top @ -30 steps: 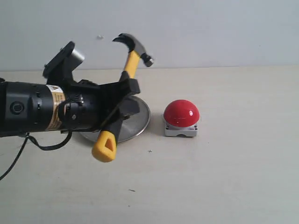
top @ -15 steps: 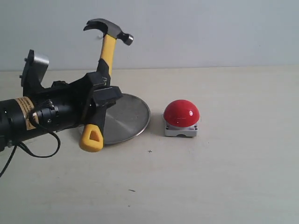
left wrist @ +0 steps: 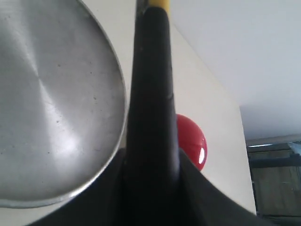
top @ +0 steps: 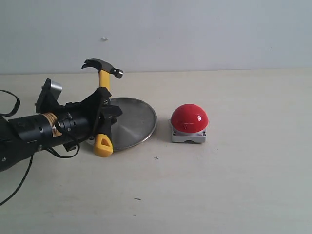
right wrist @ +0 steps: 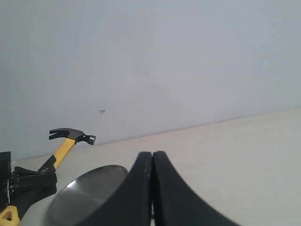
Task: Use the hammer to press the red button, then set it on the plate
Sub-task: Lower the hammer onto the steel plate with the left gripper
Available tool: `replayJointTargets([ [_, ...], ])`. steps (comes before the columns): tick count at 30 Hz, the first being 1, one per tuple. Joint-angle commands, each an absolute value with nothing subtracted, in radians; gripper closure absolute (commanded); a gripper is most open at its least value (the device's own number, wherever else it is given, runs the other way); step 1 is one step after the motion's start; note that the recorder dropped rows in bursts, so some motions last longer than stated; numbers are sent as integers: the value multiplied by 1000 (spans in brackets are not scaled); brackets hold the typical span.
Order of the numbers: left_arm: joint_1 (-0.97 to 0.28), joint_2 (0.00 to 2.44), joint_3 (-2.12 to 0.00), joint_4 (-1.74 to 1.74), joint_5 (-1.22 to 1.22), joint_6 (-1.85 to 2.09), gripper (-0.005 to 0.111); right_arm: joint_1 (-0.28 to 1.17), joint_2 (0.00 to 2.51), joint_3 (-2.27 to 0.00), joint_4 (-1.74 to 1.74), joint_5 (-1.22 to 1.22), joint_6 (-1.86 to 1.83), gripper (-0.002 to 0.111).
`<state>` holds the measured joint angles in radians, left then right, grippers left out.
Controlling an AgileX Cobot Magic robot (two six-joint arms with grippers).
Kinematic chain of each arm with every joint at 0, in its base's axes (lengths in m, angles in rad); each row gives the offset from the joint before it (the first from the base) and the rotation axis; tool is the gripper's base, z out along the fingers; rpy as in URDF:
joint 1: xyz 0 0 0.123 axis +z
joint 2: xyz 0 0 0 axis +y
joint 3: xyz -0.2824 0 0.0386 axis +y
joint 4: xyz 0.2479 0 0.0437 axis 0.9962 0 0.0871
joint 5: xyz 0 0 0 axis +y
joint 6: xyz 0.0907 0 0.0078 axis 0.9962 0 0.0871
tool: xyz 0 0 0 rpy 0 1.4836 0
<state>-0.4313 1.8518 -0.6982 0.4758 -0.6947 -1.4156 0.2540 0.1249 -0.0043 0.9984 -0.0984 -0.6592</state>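
The left hand (top: pixel 104 115), grasping the hammer (top: pixel 104 80), sank to the plate's (top: pixel 135 122) edge, away from the red button (top: pixel 189 118). Placing probably came next.

OBSTACLES: left gripper (top: pixel 104 117) clamping upright hammer (top: pixel 104 80), left of frame, overlapping left edge of plate (top: pixel 137 122) | red button (top: pixel 189 118) centre-right, near plate, narrow gap between | FREE: table (top: pixel 243 185) open across right side and whole lower foreground

Left arm is being held low, near-horizontal. Left gripper (top: pixel 105 117) is being clamped on the hammer (top: pixel 101 65), handle crossing upright between the jaws. Right gripper (right wrist: pixel 152 157) is being held closed, jaws pressed together.
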Motion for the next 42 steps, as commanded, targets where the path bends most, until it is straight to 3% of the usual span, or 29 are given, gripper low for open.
replayJointTargets([
  [1,-397,1895,-785,678,-773,-1534,107,256,121,0,994,-100,-660,108],
  [17,-371,2058,-900,654,-777,-1602,107,256,121,0,994,-100,-660,108],
  [42,-340,2072,-910,709,-730,-1630,107,256,121,0,994,-100,-660,108],
])
